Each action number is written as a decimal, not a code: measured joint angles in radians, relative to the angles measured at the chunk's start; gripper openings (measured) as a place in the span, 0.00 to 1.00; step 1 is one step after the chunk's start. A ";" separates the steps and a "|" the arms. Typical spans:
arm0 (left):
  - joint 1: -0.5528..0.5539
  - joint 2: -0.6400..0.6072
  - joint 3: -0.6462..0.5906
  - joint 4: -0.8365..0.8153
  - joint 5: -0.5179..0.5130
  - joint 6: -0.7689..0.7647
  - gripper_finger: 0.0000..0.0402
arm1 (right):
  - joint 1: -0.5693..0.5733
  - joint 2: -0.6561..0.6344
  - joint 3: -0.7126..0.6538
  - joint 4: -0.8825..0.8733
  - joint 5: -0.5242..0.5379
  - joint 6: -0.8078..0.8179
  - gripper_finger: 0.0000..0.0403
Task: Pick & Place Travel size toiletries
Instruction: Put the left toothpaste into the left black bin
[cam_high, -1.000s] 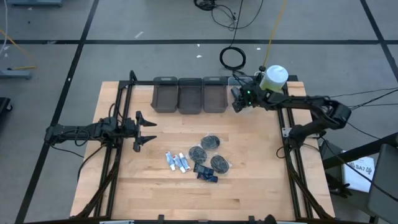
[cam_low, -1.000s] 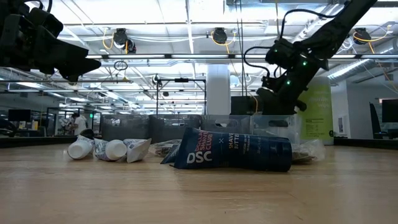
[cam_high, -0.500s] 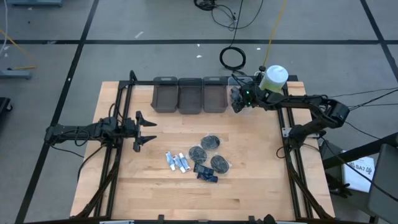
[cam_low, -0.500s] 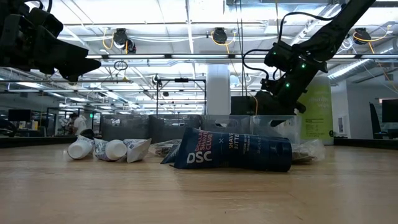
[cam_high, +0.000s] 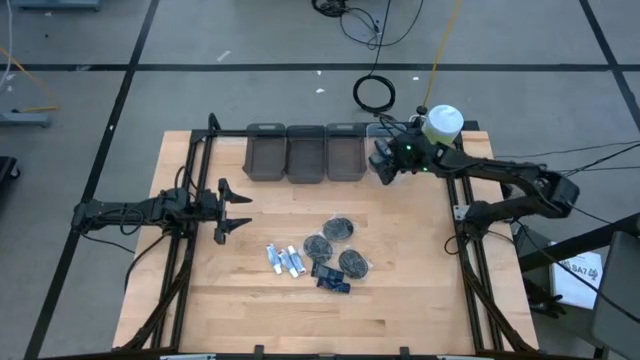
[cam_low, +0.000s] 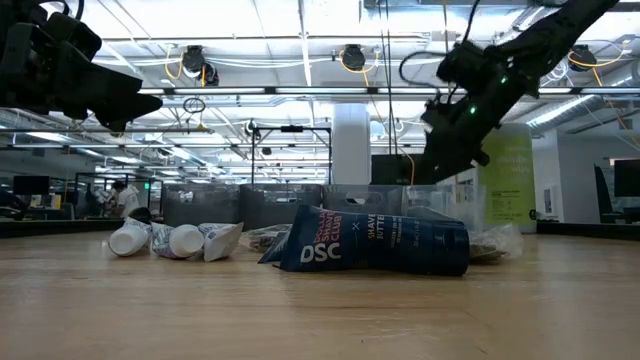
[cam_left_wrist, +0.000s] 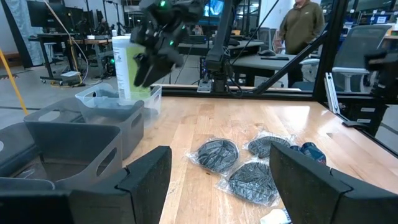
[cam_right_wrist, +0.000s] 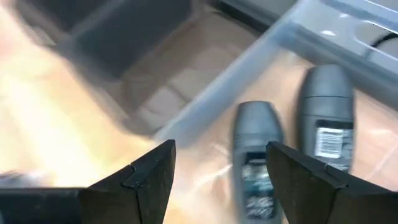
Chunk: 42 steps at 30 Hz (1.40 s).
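The toiletries lie on the table's middle: white-and-blue tubes (cam_high: 285, 260), three bagged dark grey discs (cam_high: 340, 228), and dark blue packets (cam_high: 330, 277) (cam_low: 375, 240). Two dark oval pieces (cam_right_wrist: 256, 162) lie flat on the floor of a clear bin (cam_right_wrist: 249, 62). My right gripper (cam_high: 383, 163) (cam_right_wrist: 221, 180) hangs open above that bin at the far right, holding nothing. My left gripper (cam_high: 238, 210) (cam_left_wrist: 221, 168) waits open in the air at the table's left, facing the discs (cam_left_wrist: 217, 154).
Three grey bins (cam_high: 305, 155) stand in a row at the far edge. The clear bin (cam_left_wrist: 112, 102) sits to their right. A big green bottle with white cap (cam_high: 443, 122) stands beside the right gripper. A person (cam_left_wrist: 301, 25) is beyond the table.
My right gripper has risen from low over the clear bin and tipped, while its arm's elbow swung toward the table's right edge. The left arm and the toiletries on the table have stayed put.
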<state>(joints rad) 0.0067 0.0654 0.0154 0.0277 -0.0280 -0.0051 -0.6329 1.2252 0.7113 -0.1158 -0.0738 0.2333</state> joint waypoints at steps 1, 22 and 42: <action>0.000 0.000 0.000 0.000 0.000 0.000 0.66 | 0.007 -0.031 0.000 -0.005 -0.018 0.015 0.59; 0.000 0.000 0.000 0.000 0.000 0.000 0.66 | 0.456 -0.440 -0.038 0.007 -0.142 0.038 0.59; 0.000 0.000 0.000 0.000 0.000 0.000 0.66 | 0.727 -0.818 -0.355 0.293 -0.164 -0.014 0.46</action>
<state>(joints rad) 0.0069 0.0653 0.0152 0.0279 -0.0280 -0.0051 0.0940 0.4070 0.3563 0.1768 -0.2382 0.2189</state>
